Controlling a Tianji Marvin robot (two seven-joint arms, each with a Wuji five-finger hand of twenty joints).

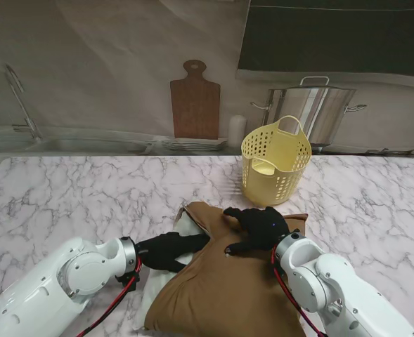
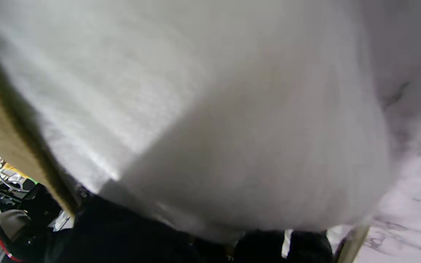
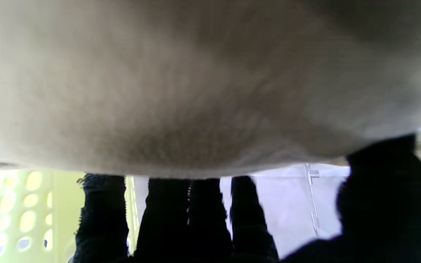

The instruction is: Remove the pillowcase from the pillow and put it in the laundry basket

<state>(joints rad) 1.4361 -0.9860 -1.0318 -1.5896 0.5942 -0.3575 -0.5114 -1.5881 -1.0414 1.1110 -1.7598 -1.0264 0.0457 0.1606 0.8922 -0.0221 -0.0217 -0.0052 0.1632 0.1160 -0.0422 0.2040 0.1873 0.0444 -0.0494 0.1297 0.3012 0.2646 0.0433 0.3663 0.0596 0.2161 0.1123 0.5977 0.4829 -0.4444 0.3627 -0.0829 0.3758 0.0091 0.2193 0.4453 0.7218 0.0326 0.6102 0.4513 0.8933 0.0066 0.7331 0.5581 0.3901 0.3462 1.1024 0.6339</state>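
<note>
Stand view: the brown pillowcase (image 1: 224,288) still covers most of the white pillow (image 1: 185,228), which peeks out only at the open left edge, so the stripping has barely begun and nothing is in the yellow laundry basket (image 1: 276,163), which stands just beyond on the marble counter (image 1: 73,193). The left robot hand (image 1: 166,250) reaches into that opening, its black fingers against the pillow; whether they grip it I cannot tell. The right robot hand (image 1: 261,228) is closing on the pillowcase's far end.
</note>
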